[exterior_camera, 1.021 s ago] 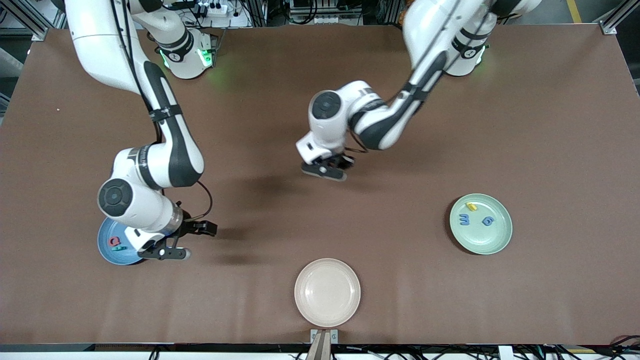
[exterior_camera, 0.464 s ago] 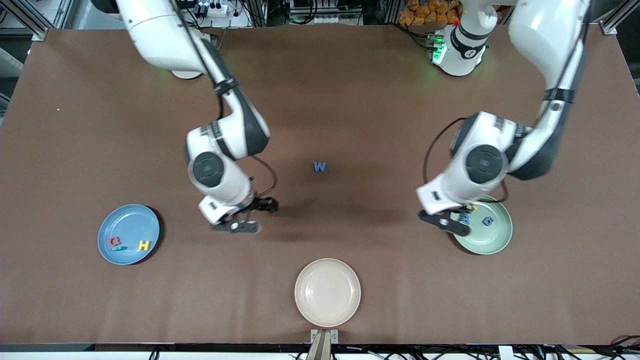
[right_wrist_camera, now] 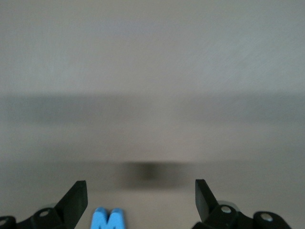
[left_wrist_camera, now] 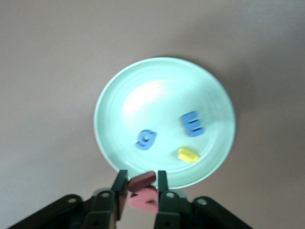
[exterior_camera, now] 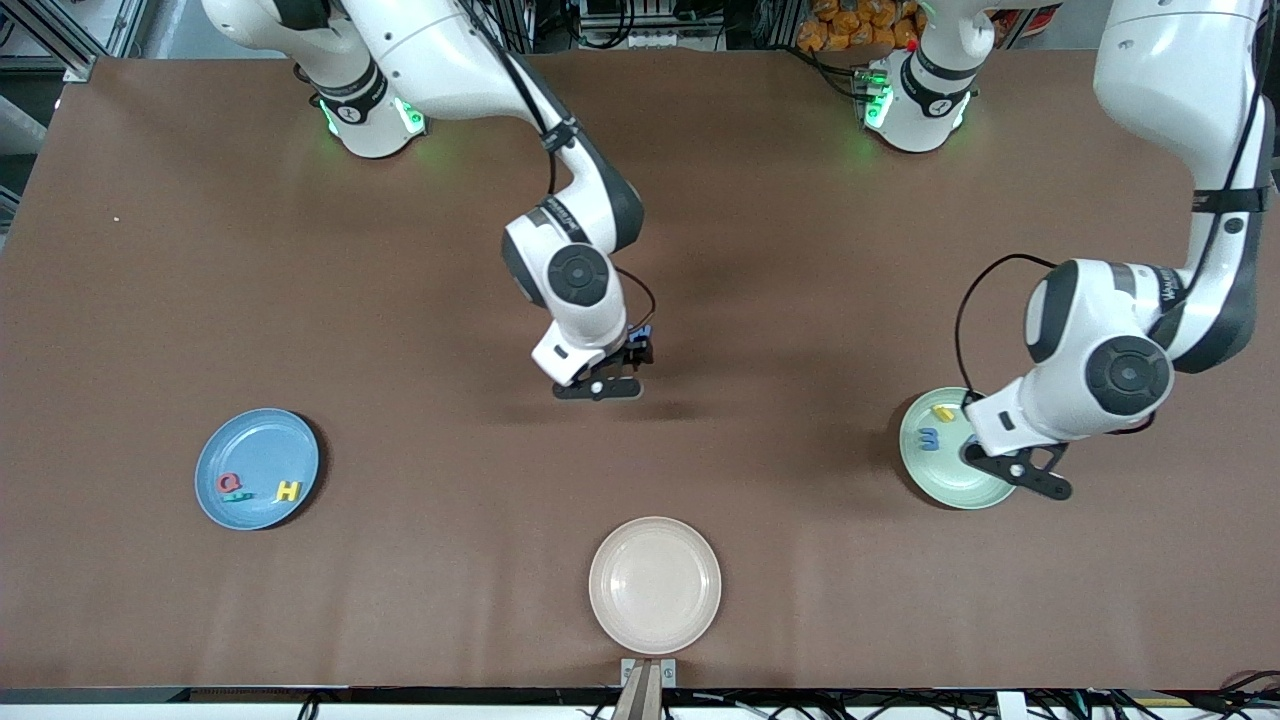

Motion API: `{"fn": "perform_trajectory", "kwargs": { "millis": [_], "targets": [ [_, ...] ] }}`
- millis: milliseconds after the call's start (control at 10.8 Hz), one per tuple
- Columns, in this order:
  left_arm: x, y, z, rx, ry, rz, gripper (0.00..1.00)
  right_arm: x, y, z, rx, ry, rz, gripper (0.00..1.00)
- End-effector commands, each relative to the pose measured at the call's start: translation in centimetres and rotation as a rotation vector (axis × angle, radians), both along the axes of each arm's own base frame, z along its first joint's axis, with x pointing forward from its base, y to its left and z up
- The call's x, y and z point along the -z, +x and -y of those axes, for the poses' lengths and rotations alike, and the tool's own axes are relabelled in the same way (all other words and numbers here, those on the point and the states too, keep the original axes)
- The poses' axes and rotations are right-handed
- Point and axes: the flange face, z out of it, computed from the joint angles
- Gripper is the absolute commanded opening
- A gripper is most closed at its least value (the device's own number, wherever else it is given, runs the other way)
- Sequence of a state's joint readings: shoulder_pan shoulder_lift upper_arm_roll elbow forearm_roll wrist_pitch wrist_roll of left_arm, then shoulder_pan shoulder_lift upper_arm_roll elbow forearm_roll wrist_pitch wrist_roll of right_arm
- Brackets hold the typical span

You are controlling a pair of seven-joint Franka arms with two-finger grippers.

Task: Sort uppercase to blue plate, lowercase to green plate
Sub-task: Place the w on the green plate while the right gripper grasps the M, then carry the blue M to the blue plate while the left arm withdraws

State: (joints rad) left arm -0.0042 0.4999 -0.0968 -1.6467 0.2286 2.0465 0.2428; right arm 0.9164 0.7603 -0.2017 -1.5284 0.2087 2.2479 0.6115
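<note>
The table point(exterior_camera: 200, 260) is covered in a matt brown sheet, faintly creased like paper or thin cloth. The green plate point(left_wrist_camera: 119, 90) looks like smooth plastic with a soft sheen, as do the blue plate point(exterior_camera: 250, 440) and cream plate point(exterior_camera: 655, 585). The small red w point(left_wrist_camera: 143, 193) looks matt, possibly foam.

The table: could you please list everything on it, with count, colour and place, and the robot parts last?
blue plate: one, sky-blue, toward the right arm's end; holds red Q, yellow H, a teal letter.
green plate: one, pale mint, toward the left arm's end; holds two blue letters, one yellow.
cream plate: one, nearest the front camera.
blue zigzag letter: one, mid-table.
left gripper: shut on red w, over green plate's rim.
right gripper: open, over blue zigzag letter.
</note>
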Motion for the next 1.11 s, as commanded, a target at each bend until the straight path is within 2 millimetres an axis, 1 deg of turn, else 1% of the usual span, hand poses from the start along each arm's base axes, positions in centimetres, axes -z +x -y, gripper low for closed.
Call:
{"fn": "perform_trajectory", "kwargs": {
  "millis": [0,186,278,464,557,649,742,835,928,1021],
  "targets": [
    [-3.4,0.4,0.1,0.002,-0.017,0.052,1.0,1.4,-1.5,-1.7,-0.003,-0.021,0.018,1.0],
    [-7.4,0.5,0.8,0.005,-0.017,0.108,1.0,1.5,-2.7,-2.7,-0.004,-0.021,0.012,1.0],
    [-10.2,0.0,1.3,-0.008,-0.047,0.134,1.0,2.0,-3.3,-2.6,-0.004,-0.03,0.002,1.0],
    [-15.6,-2.2,2.8,-0.117,-0.212,0.118,1.0,1.8,-4.1,-2.9,-0.005,-0.028,-0.002,1.0],
    [-18.2,-3.3,3.1,-0.163,-0.236,0.124,1.0,2.0,-4.2,-2.9,0.007,-0.031,-0.004,1.0],
    [-20.9,-4.4,4.0,-0.205,-0.238,0.151,1.0,2.1,-4.3,-2.8,0.008,-0.033,-0.008,1.0],
    [-23.1,-5.5,4.7,-0.252,-0.238,0.171,1.0,2.4,-4.9,-3.1,0.009,-0.038,-0.012,1.0],
    [-25.0,-6.7,5.4,-0.334,-0.236,0.183,1.0,2.5,-5.0,-3.1,0.021,-0.039,-0.011,1.0],
    [-26.4,-7.9,6.1,-0.438,-0.23,0.181,1.0,2.6,-5.1,-3.2,0.022,-0.04,-0.013,1.0],
    [-27.3,-8.6,6.5,-0.495,-0.225,0.186,1.0,2.6,-5.2,-3.3,0.02,-0.04,-0.013,1.0]
  ]
}}
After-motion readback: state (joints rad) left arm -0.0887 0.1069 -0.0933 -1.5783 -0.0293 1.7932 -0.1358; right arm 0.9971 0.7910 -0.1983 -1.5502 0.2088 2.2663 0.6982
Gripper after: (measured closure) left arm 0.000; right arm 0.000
